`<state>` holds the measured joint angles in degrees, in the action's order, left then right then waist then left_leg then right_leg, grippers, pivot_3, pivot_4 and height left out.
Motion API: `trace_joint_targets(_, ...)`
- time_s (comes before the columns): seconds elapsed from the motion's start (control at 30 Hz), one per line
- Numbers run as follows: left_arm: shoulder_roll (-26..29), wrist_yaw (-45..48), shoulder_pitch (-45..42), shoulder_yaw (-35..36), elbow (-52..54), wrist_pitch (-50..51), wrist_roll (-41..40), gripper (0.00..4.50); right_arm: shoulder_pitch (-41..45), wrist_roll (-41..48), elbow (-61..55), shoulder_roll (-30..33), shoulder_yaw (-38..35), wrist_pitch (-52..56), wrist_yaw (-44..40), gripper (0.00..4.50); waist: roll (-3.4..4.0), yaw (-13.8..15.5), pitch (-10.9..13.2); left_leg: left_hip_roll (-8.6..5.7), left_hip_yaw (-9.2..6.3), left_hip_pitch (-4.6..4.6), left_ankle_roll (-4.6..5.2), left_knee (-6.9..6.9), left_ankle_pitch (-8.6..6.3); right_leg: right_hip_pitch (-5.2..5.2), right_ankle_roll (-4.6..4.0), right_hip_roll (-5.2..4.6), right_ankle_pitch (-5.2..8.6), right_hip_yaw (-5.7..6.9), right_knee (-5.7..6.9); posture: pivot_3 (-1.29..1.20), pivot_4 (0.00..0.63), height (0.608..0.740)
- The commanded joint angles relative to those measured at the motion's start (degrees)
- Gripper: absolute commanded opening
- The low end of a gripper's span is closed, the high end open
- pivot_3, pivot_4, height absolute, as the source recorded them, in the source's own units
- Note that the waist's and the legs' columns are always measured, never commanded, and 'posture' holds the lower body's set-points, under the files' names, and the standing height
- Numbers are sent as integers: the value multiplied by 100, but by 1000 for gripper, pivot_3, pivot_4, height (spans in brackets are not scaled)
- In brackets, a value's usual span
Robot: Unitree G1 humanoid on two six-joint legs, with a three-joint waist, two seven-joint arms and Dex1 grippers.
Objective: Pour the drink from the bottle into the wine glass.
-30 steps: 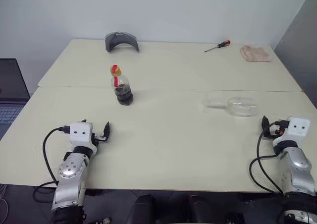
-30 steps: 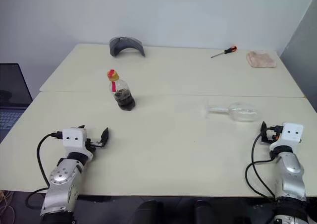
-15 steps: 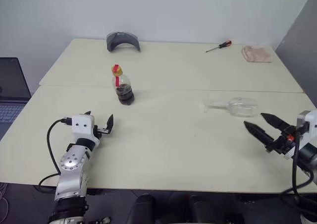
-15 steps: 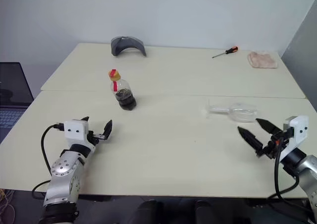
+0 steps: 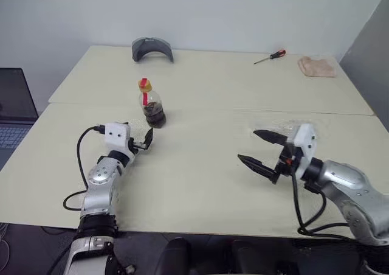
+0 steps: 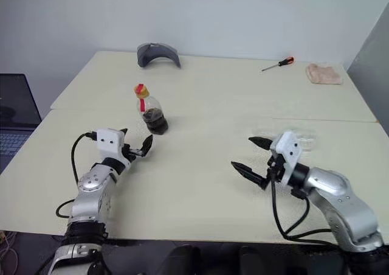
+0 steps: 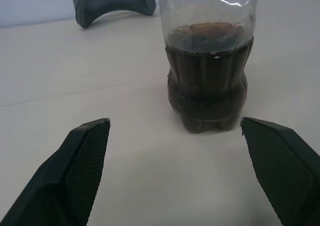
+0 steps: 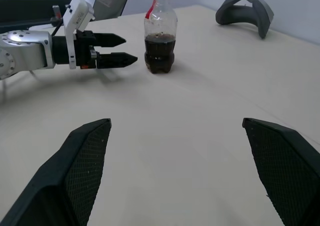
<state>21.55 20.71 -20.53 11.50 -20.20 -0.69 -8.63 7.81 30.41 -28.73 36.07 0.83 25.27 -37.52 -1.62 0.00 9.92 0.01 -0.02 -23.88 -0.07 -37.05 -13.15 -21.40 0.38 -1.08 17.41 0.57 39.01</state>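
Note:
The bottle point(image 5: 150, 103) stands upright on the table's left half, with the dark drink point(image 7: 207, 81) filling its lower part. My left gripper point(image 5: 148, 140) is open and level, just short of the bottle's base and not touching it. My right gripper point(image 5: 247, 145) is open and empty, pointing left over the table's right half. The wine glass point(image 6: 309, 140) lies on its side behind the right gripper, which hides most of it. The right wrist view shows the bottle point(image 8: 160, 41) and the left gripper point(image 8: 117, 48) beside it.
A grey curved object point(image 5: 152, 47) sits at the far left of the table point(image 5: 200, 177). A red-handled screwdriver point(image 5: 268, 56) and a pink cloth point(image 5: 315, 66) lie at the far right. A laptop point(image 5: 15, 107) stands off the table's left edge.
My right gripper has swung in from the right edge and turned to point left, now in front of the glass. My left gripper has moved forward to the bottle. Both have stayed open.

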Motion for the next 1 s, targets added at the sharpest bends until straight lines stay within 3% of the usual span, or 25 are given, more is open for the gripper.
trace_joint_targets(0.03,-26,23,-379,-73,-257,-177,31,4474,81,-329,146,-152,109,-394,-60,4500,0,5,0,-1,0,0,0,1,0,0,0,-1,0,0,-1,0,150,740)
trace_joint_targets(0.6,-433,13,-1964,-166,-1936,-562,-3,4474,103,-669,285,-403,270,-648,-340,4500,-1,6,1,-5,-2,2,0,-6,0,1,5,-2,-5,1,6,0,150,740)
trace_joint_targets(1.0,-390,-203,-2226,-116,-2462,-832,-2,4474,146,-829,394,-572,319,-752,-396,4500,-1,4,1,-6,-3,2,-1,-9,1,1,5,-3,-5,1,8,0,150,740)
